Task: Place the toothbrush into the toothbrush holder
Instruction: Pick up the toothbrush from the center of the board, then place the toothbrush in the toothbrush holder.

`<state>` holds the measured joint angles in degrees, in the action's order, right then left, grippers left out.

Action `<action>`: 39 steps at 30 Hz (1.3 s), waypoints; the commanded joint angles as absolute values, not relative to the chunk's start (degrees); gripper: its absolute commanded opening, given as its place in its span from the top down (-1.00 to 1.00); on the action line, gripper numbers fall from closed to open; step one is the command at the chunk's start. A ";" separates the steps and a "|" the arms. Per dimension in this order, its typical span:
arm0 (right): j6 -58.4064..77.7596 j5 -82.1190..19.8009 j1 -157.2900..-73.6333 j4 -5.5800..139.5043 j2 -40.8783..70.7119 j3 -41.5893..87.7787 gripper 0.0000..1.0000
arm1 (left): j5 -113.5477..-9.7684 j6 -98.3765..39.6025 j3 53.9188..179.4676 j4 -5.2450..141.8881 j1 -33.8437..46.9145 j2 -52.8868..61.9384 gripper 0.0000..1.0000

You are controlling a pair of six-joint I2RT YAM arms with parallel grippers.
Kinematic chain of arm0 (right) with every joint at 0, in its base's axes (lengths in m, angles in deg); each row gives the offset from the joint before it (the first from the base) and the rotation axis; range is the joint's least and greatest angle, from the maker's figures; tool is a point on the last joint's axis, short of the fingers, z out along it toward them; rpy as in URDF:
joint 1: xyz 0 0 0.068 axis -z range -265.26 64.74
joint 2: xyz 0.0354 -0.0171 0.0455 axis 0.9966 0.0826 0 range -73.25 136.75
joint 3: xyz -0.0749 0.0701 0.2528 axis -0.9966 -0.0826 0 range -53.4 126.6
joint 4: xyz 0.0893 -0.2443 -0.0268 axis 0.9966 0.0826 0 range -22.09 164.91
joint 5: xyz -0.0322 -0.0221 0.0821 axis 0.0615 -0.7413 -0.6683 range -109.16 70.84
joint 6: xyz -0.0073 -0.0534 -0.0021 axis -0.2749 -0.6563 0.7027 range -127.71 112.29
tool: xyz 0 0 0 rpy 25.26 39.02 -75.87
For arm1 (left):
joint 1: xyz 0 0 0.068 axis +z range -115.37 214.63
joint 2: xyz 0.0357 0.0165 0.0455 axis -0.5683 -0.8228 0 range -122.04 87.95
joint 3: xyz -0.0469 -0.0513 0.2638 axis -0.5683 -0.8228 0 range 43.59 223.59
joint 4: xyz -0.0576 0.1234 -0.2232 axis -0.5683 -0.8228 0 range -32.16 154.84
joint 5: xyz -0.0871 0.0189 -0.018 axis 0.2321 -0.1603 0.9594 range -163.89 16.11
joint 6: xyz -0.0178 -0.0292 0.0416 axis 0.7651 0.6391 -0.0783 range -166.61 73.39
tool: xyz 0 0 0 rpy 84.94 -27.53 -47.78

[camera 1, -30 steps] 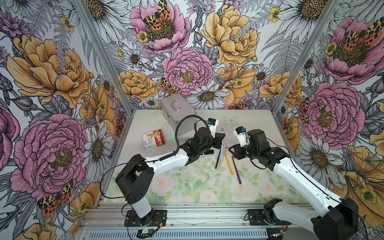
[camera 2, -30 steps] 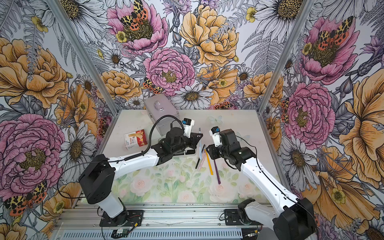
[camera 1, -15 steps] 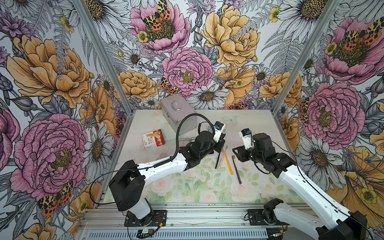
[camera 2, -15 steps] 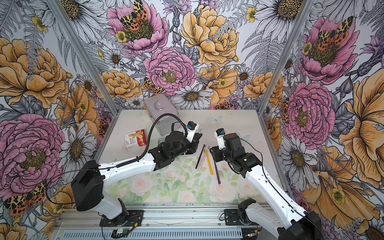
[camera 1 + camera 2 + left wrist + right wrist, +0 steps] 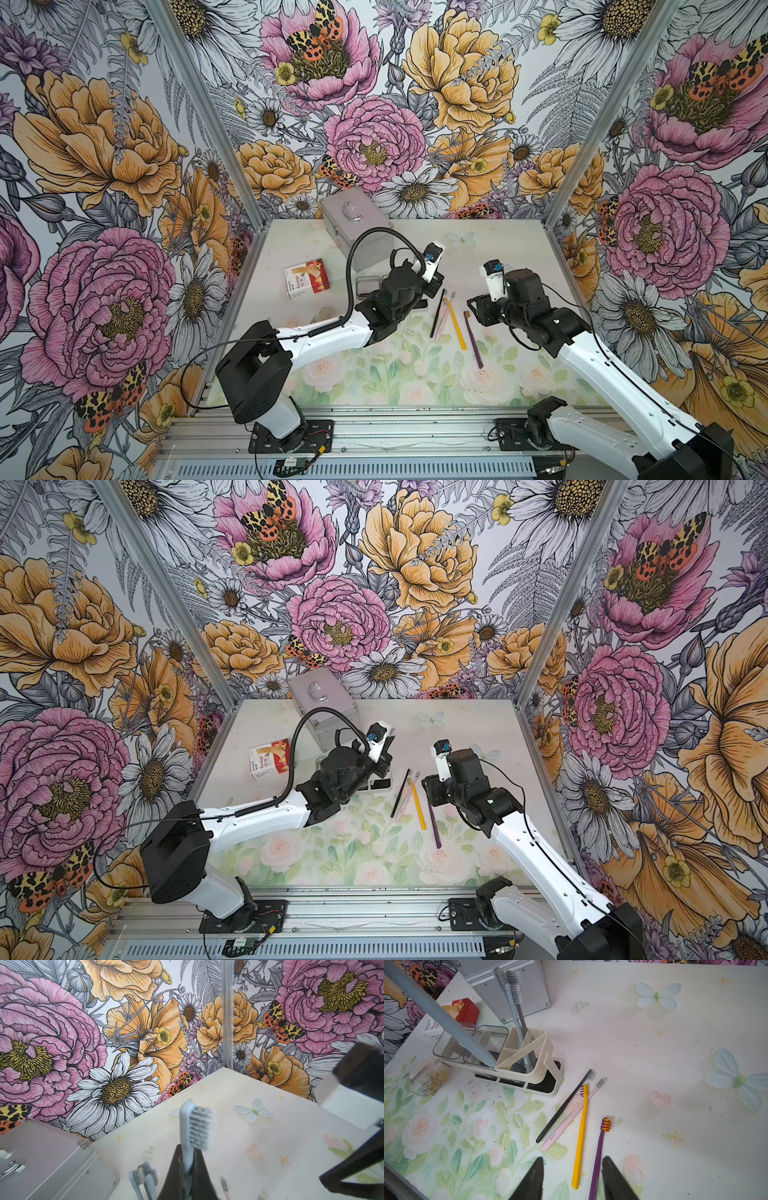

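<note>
The toothbrush [image 5: 188, 1126], pale blue with its head up, is clamped by the handle in the closed left gripper [image 5: 188, 1153]. Its lower end [image 5: 446, 1020] slants down to the holder [image 5: 537, 1043], at the clear cup beside the slotted compartment; whether it is inside, I cannot tell. Two brushes [image 5: 517, 1001] stand in that compartment. Just beside the holder, black [image 5: 564, 1105], pink [image 5: 571, 1118], yellow [image 5: 581, 1132] and purple [image 5: 600, 1147] brushes lie on the table. The right gripper [image 5: 572, 1158] stands open over the purple handle.
</note>
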<state>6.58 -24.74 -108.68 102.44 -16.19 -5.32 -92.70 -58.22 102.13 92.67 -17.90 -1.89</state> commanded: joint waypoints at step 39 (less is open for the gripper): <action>7.39 -22.46 -107.28 102.81 -13.91 -7.25 0.05 | -97.52 -46.81 93.95 106.91 -12.12 -5.23 1.00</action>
<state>6.79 -23.41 -107.67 102.87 -13.94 -6.85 -97.63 -47.95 94.50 106.23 -12.33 -4.34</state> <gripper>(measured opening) 0.474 0.064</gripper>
